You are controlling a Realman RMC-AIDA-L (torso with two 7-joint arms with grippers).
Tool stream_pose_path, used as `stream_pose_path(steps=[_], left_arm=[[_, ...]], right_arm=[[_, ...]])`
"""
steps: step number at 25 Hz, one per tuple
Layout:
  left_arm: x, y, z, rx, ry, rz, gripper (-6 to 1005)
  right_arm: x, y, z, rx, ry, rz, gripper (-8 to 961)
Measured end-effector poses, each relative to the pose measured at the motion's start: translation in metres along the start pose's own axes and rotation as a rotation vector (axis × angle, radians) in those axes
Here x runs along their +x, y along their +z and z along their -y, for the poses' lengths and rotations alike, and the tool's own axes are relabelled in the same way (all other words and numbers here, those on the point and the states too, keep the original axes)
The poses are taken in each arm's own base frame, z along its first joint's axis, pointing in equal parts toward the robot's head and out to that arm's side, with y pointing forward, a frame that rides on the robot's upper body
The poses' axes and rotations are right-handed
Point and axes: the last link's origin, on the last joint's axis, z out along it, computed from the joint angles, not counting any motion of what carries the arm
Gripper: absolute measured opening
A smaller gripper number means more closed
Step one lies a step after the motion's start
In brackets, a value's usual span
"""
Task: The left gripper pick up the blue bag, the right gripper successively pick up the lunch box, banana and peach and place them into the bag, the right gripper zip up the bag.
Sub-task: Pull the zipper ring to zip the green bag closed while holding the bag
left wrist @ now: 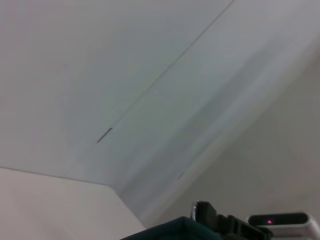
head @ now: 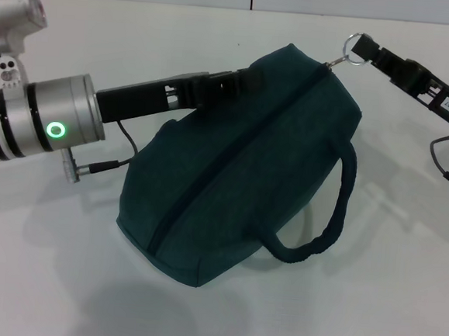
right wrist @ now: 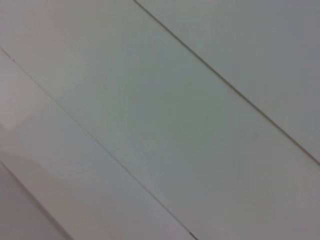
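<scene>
White bench (head: 385,305), bare on all sides of the bag, widest open stretch toward the near edge and the robot's right. Pale wall behind, one thin vertical seam.

Blue bag (head: 239,177) mid-bench, lying slantwise, closed; it looks full and rounded. One rope handle (head: 326,215) loops off its right flank, drooping to the bench surface.

Zip (head: 234,149) runs shut along the top ridge from the near-left corner to the far-right corner. Silver ring pull (head: 353,48) sits off that far corner, just clear of the fabric.

Left gripper (head: 239,83) comes in low from the left, black jaws closed on the bag's far upper edge; arm and its cable crowd the bag's left side. Left wrist view catches only a sliver of teal fabric and a black gripper part at its lower edge.

Right gripper (head: 366,48) reaches in from the far right, jaws pinched narrow on the ring pull. Cable loops hang under that arm.

Right wrist view shows only pale panelled surface.
</scene>
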Motion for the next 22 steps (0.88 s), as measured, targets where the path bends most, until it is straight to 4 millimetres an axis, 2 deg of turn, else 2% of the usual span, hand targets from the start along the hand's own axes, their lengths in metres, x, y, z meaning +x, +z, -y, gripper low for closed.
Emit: stream_pose_path(steps=[7, 22], left_arm=[[-0.003, -0.006, -0.013, -0.088, 0.033, -0.011, 122], [0.000, -0.018, -0.020, -0.129, 0.039, -0.081, 123]], right_arm=[[-0.001, -0.004, 0.005, 0.029, 0.010, 0.008, 15], [0.006, 0.003, 0.006, 0.041, -0.003, -0.040, 15]])
